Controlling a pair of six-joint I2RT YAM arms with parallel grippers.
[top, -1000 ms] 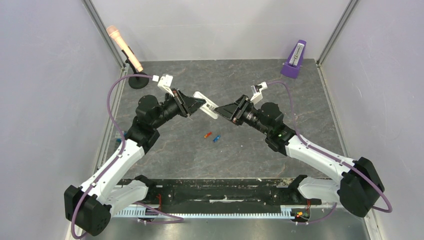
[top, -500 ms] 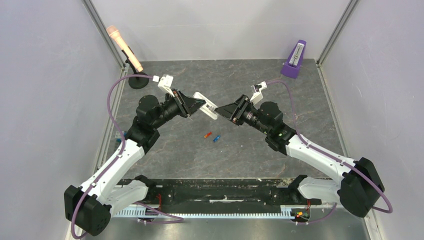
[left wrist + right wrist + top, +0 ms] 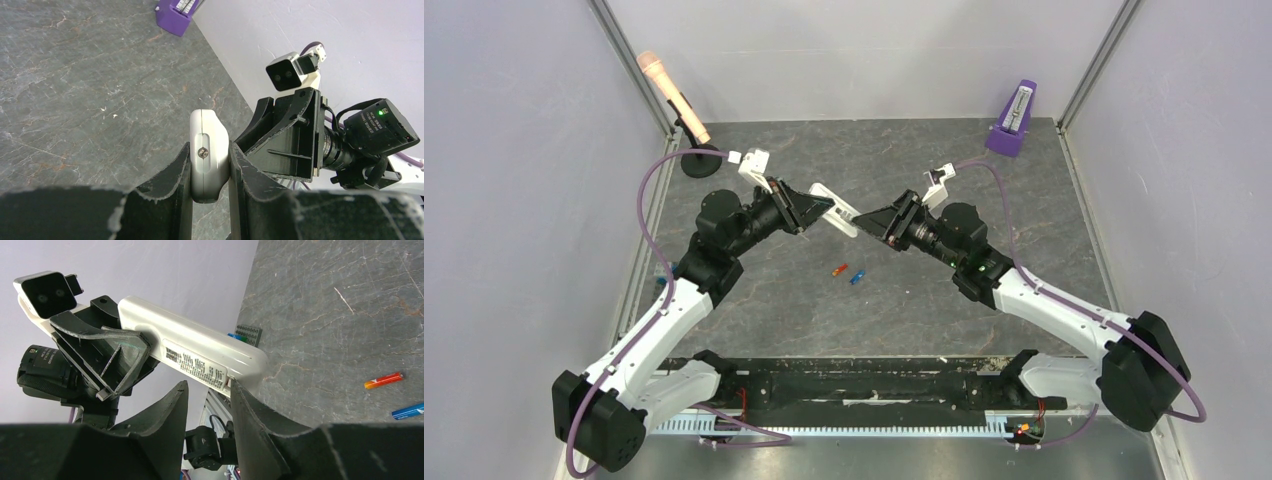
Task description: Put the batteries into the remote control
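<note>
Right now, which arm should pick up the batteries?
Right, likely: the left end effector is clamped on the remote control, and the batteries lie loose on the table within the right wrist's view.

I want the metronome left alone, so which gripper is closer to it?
Right. The right gripper sits mid-table, left of the purple metronome; the left gripper is farther left.
</note>
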